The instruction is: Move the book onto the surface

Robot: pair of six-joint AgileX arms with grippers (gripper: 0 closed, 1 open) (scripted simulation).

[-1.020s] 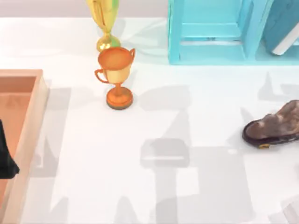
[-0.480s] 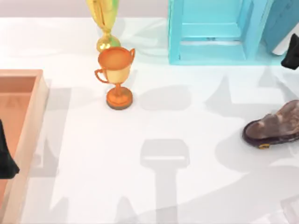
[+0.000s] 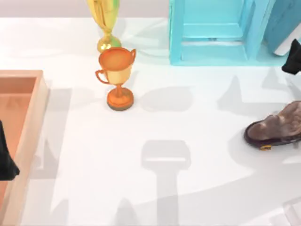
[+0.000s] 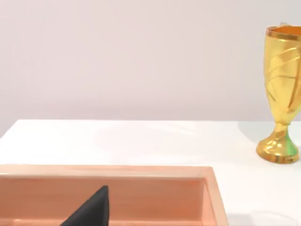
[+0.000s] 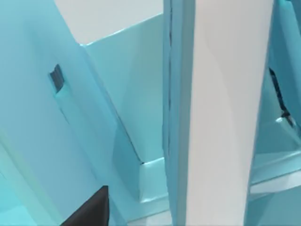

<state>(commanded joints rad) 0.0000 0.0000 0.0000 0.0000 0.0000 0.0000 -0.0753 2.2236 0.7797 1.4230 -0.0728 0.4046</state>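
The book (image 3: 283, 21) has a teal-blue cover and white page edges. It leans upright at the right end of the turquoise shelf unit (image 3: 211, 33), at the table's far right. My right gripper (image 3: 292, 59) shows as a dark tip at the right edge, just in front of the book's lower corner. The right wrist view looks closely at the book's white page edges (image 5: 225, 113) from in front. The surface (image 3: 188, 141) is the glossy white tabletop. My left gripper (image 3: 5, 157) hangs parked over the wooden tray (image 3: 33, 122) at the left edge.
A gold trophy (image 3: 106, 23) and an orange trophy (image 3: 117, 77) stand at the back left of centre. A brown shoe (image 3: 277, 127) lies on the tabletop at the right, in front of my right gripper. The broad middle of the table is bare.
My right gripper has come into the top view at the right edge, beside the book, and its shadows have shifted across the table. The book and my left arm have not moved.
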